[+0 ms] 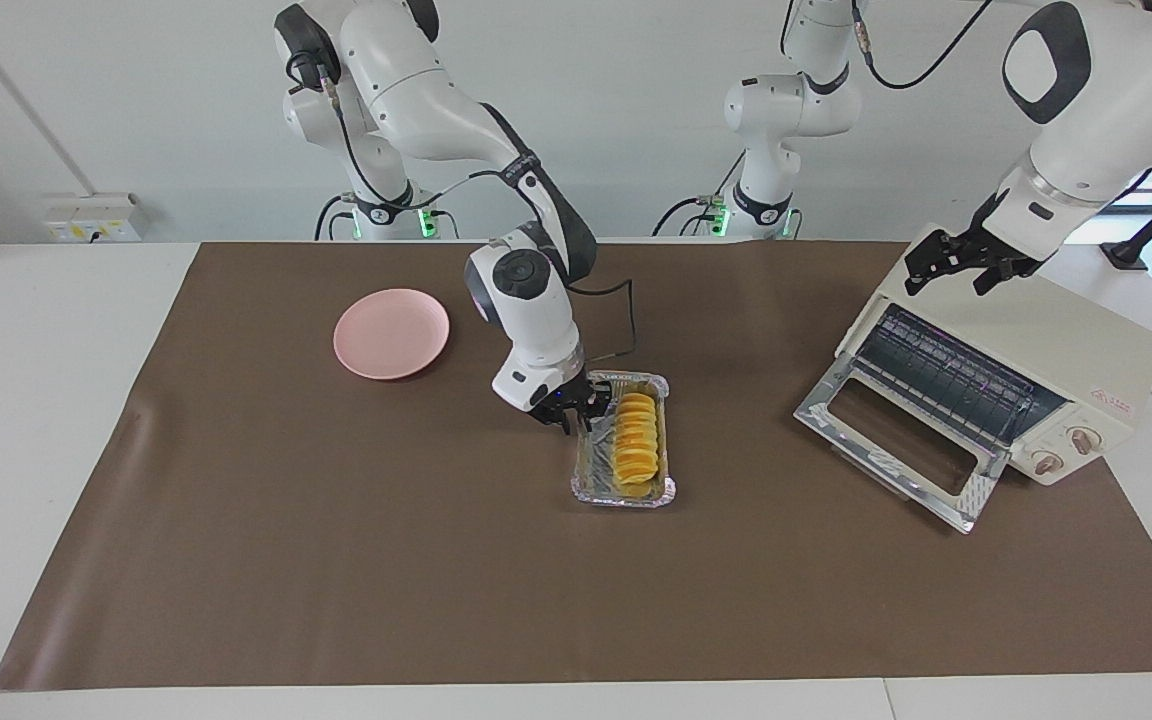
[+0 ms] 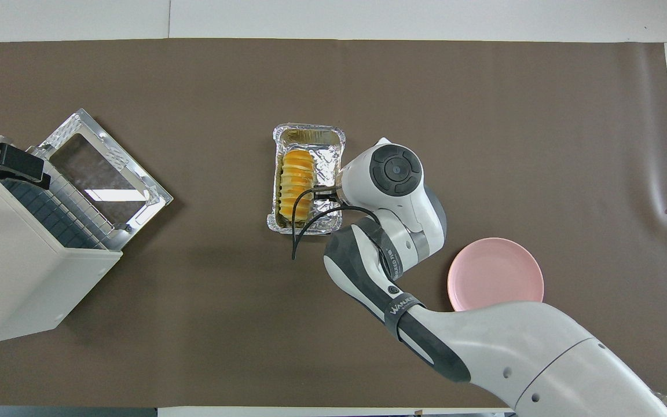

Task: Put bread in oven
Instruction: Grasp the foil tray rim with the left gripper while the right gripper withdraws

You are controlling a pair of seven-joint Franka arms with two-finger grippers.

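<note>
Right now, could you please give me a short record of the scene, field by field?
bread: lying in the foil tray, mid-table
oven: at the left arm's end, door down, rack visible
plate: toward the right arm's end
right hand: low at the tray's rim, beside the bread
left hand: open, over the oven's top

Only thing I can actually read is "WANJEE" printed on the dark band around the right arm (image 2: 404,305), seen from overhead. The oven (image 1: 1086,360) has a little red logo on its top corner above the knobs, but it's too small to make out any letters.
</note>
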